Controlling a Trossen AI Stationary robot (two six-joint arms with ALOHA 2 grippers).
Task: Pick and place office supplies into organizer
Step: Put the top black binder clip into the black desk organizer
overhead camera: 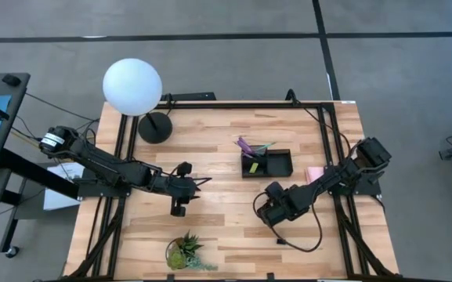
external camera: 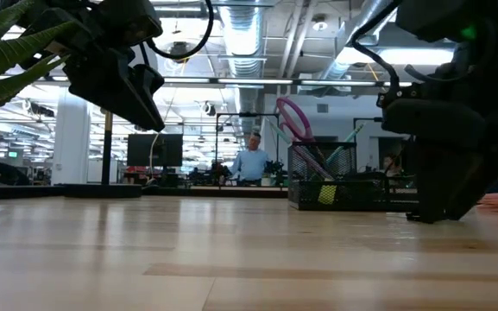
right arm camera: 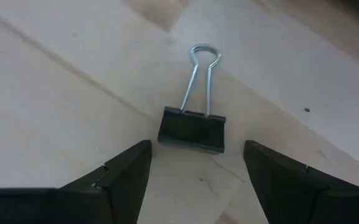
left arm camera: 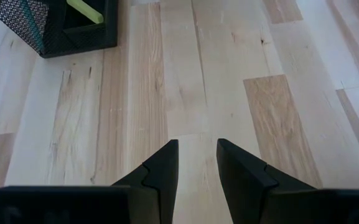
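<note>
Right gripper (right arm camera: 195,168) sits low over the table (overhead camera: 226,227) with its fingers spread wide and nothing between them; a black binder clip (right arm camera: 192,129) lies flat on the wood just ahead of the gap, its silver wire handles pointing away from the gripper. From overhead the clip is hidden under the arm, and the gripper (overhead camera: 273,210) shows only as a dark mass. Beyond this gripper, toward the far side of the table, stands the black mesh organizer (overhead camera: 266,164), with purple-handled scissors (overhead camera: 245,146) and thin pens poking out of its taller part; which pen is which is hard to tell. A small yellow piece (overhead camera: 252,167) lies inside it. Just beside the right arm, a pink sticky-note pad (overhead camera: 313,174) peeks out, partly covered by the arm.

Left gripper (left arm camera: 196,167) hovers above bare wood, well away from the right one, its fingers a narrow gap apart and empty. Ahead of it, a corner of the organizer (left arm camera: 55,37) is cut off by the frame edge, with the yellow piece (left arm camera: 84,10) inside. From above, the left gripper (overhead camera: 185,189) lies between a white globe lamp (overhead camera: 132,86) and a small green plant (overhead camera: 185,252) near the table's edge.
</note>
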